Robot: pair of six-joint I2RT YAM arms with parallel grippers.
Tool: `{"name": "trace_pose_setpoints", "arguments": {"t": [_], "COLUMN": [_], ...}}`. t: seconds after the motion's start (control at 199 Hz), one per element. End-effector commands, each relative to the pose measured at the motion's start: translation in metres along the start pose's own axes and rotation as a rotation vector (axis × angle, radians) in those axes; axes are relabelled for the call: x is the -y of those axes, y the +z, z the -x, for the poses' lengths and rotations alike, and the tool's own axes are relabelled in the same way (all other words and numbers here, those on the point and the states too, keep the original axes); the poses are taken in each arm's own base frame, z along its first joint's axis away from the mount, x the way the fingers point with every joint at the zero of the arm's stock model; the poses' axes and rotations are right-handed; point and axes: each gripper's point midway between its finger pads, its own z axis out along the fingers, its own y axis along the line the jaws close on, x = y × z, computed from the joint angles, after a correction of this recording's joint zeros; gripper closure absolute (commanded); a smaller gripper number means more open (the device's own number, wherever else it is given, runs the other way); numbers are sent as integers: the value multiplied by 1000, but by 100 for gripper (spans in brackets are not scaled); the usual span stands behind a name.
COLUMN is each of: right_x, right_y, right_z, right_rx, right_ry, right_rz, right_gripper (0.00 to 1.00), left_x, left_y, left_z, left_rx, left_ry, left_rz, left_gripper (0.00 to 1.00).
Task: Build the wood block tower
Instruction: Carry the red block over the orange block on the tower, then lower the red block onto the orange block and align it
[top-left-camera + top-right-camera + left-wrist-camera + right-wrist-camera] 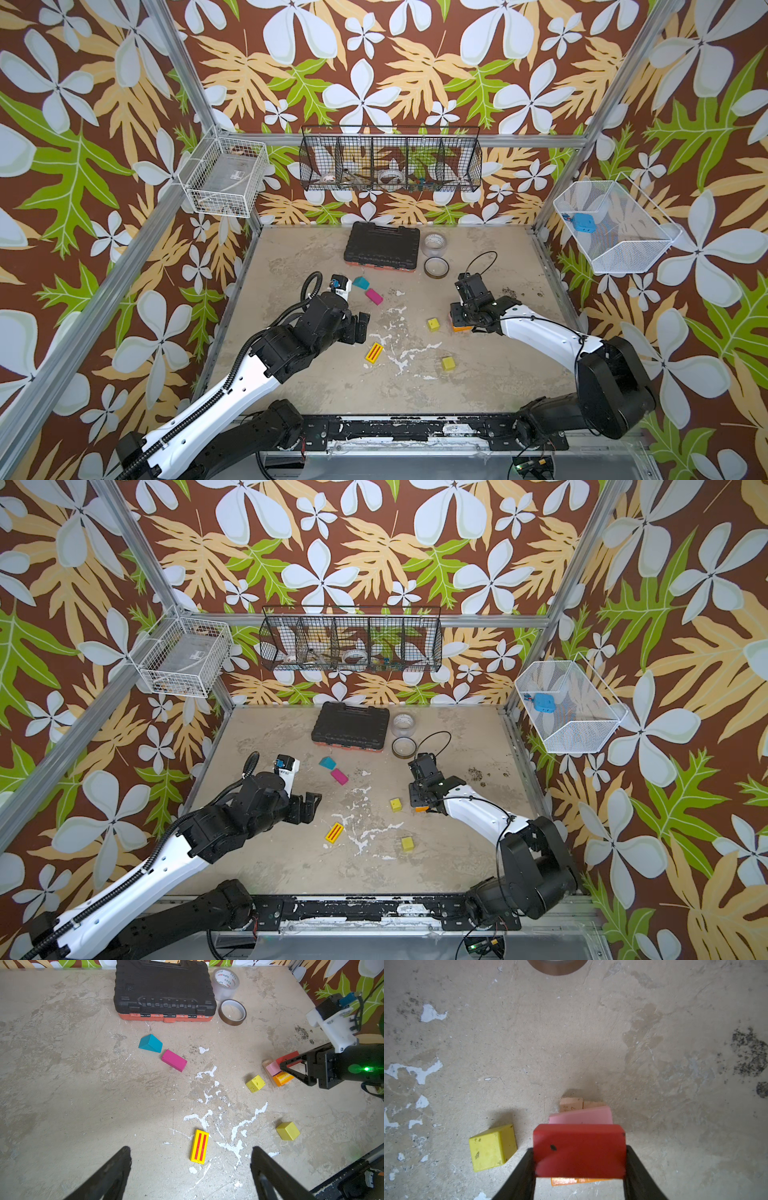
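My right gripper [579, 1150] is shut on a red block [579, 1140], which it holds just over the tower [276, 1072]. The tower is a pink block [581, 1116] and an orange block [282, 1079] on plain wood bars [571, 1103]. I cannot tell whether the red block touches the pink one. A yellow-green cube [433, 324] sits just left of the tower, and another cube [448, 363] lies nearer the front. My left gripper [191, 1150] hangs open and empty above a striped yellow brick [373, 353]. A teal wedge [361, 283] and a magenta block [374, 296] lie together behind it.
A black tool case [382, 247] lies at the back of the table. To its right are a clear tape roll [435, 245] and a brown tape roll [436, 267]. Wire baskets hang on the back wall [390, 164] and on both side walls.
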Motion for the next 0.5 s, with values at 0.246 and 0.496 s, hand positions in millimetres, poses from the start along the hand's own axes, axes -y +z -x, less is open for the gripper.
{"name": "trace_pose_setpoints", "arguments": {"t": [0.246, 0.496], "right_x": [0, 4], "right_y": [10, 16], "right_z": [-2, -4], "right_rx": [-26, -45], "right_ry": [-6, 2], "right_rz": [-8, -21], "right_gripper": [59, 55], "left_x": [-1, 0], "left_y": [0, 0], "left_z": [3, 3], "left_rx": [14, 12], "left_ry": [-9, -7], "left_rz": [5, 4], "left_gripper": [9, 9]}}
